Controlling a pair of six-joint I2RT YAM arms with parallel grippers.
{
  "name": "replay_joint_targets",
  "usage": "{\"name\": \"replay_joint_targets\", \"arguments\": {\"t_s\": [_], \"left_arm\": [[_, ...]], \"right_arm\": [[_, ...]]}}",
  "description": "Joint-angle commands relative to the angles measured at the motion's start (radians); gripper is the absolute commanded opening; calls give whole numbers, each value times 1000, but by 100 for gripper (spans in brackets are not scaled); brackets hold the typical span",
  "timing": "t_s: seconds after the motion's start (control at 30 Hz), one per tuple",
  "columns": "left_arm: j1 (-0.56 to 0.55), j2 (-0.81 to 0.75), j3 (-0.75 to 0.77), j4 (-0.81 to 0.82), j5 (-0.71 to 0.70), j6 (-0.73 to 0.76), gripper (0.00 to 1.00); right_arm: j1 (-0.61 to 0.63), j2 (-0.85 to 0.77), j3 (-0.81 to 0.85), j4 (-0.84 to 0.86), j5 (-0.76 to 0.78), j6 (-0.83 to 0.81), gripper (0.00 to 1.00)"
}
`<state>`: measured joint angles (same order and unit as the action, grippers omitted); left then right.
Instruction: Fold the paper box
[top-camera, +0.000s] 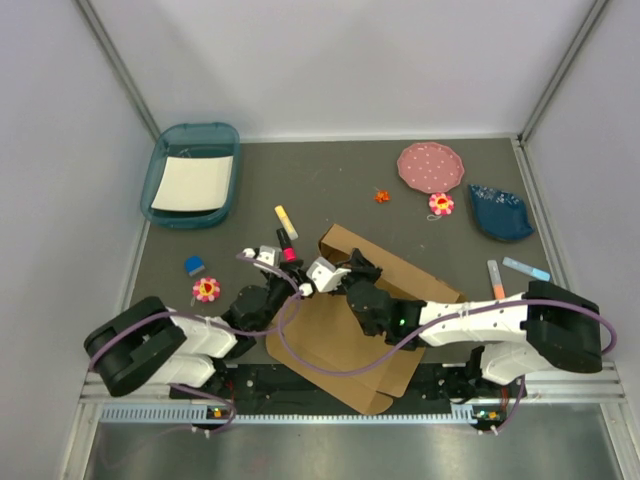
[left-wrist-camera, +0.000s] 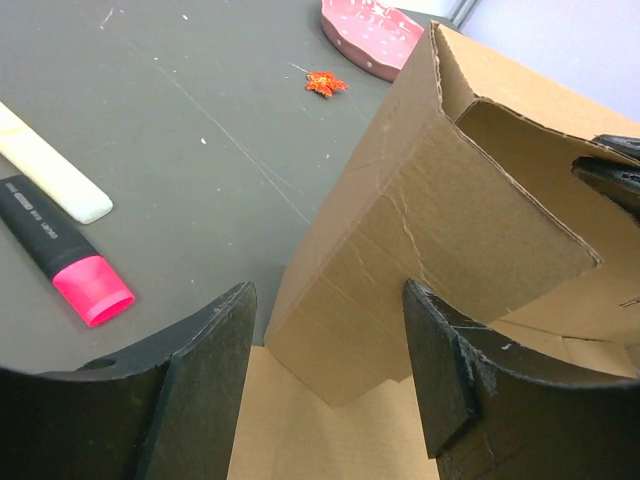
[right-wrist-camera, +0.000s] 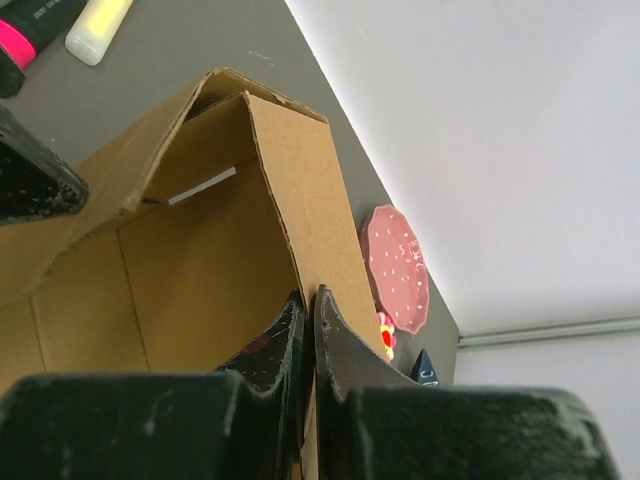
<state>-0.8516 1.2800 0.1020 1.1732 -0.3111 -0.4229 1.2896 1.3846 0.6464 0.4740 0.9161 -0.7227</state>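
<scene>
Grey table (top-camera: 330, 180) (paper box (top-camera: 345, 345), tray (top-camera: 152, 185))

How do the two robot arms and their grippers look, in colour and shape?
The left arm and right arm have white links, bulky black joints and loose purple cables. The left gripper and right gripper have matte black, wedge-shaped fingers, scuffed with pale specks.
</scene>
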Motion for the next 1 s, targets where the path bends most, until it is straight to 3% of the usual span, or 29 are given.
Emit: {"name": "replay_joint_targets", "arguments": {"t_s": [0.0, 0.2, 0.73, 0.83, 0.97], "left_arm": [[-1, 80, 47, 190, 47, 21, 67], [0, 286, 74, 489, 33, 44, 73], [40, 392, 249, 497, 61, 108, 74], [49, 418, 271, 496, 76, 124, 68], [54, 436, 280, 497, 67, 144, 41]], "right_arm": [[22, 65, -31, -206, -112, 126, 0], [22, 68, -28, -213, -132, 129, 0], [22, 70, -36, -224, -155, 147, 0], [22, 71, -36, -224, -158, 149, 0], [22, 71, -36, -222, -166, 152, 0]]}}
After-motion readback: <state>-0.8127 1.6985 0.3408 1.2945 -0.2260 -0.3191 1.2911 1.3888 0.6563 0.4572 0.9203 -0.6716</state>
